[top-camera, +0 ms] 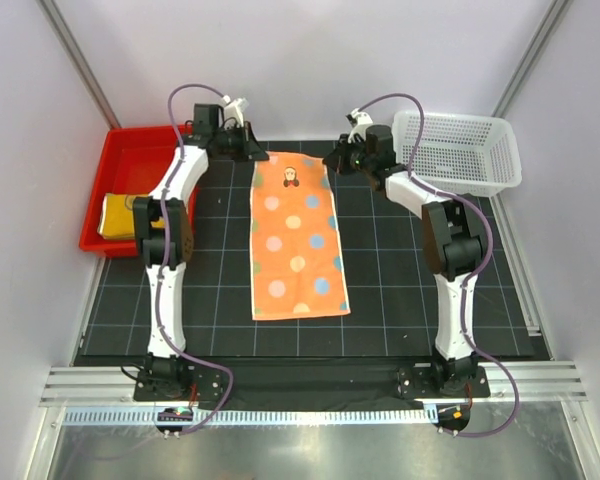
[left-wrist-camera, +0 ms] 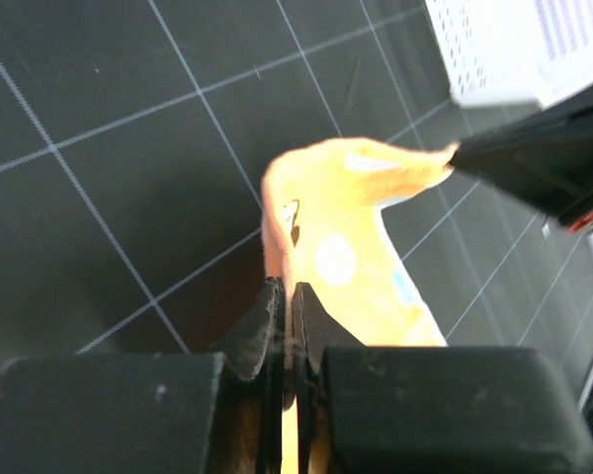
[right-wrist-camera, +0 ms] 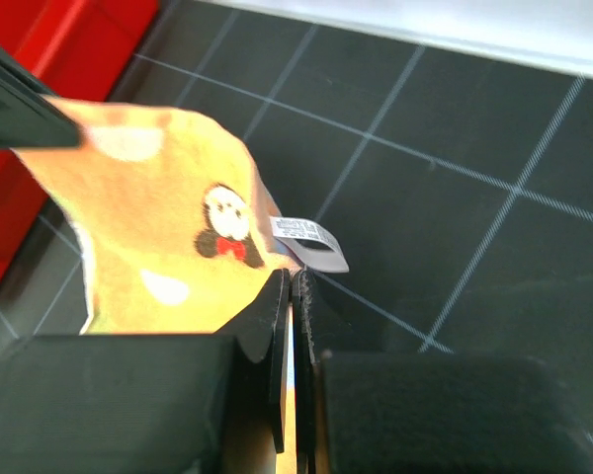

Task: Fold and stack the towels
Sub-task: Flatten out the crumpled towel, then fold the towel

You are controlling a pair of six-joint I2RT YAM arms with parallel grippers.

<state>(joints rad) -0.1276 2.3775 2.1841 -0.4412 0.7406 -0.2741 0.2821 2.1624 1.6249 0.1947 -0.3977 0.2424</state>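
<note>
The dotted orange towel [top-camera: 298, 245] lies lengthwise along the counter's middle. Its 2 far corners are pinched: the left end effector [left-wrist-camera: 285, 296] is closed on one and the right end effector [right-wrist-camera: 292, 286] on the other. A yellow towel [top-camera: 118, 215] sits in the red tray [top-camera: 130, 140] at the left edge. Both pinches look thin, so uneven pulling could slip a corner and skew the fold.

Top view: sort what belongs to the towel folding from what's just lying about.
Job: orange polka-dot towel; left gripper and right gripper, each pinching a far corner of the polka-dot one.
Lying about: red tray; yellow towel in the tray; white mesh basket.
</note>
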